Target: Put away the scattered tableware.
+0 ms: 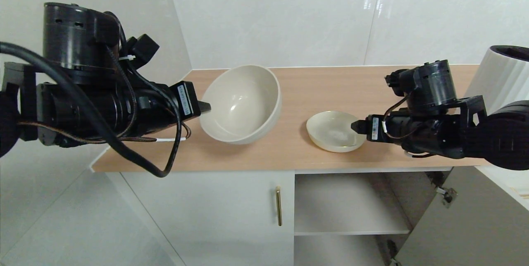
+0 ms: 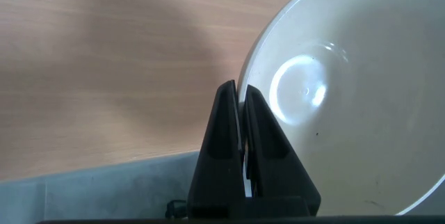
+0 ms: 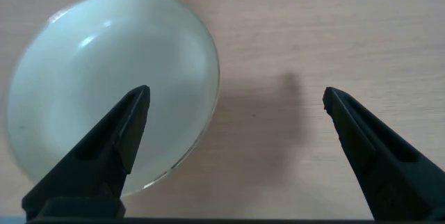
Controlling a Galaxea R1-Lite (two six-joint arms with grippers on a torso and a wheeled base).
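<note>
Left hand (image 1: pixel 205 107) clamped on tilted bowl (image 1: pixel 244 100) rim | right hand (image 1: pixel 355 126) spread apart, level, at dish (image 1: pixel 334 131) edge

large bowl (image 1: pixel 244 105): plain glossy cream
small dish (image 1: pixel 334 131): paler cream, thin gold rim
left gripper (image 1: pixel 205 107): black
right gripper (image 1: pixel 354 126): black
countertop (image 1: pixel 322 88): light brown, fine wood grain
cabinet door (image 1: pixel 215 216): white
door handle (image 1: pixel 278 206): brass gold
wall tiles (image 1: pixel 289 14): glossy white
ribbed container (image 1: pixel 502 76): white, vertical ridges
</note>
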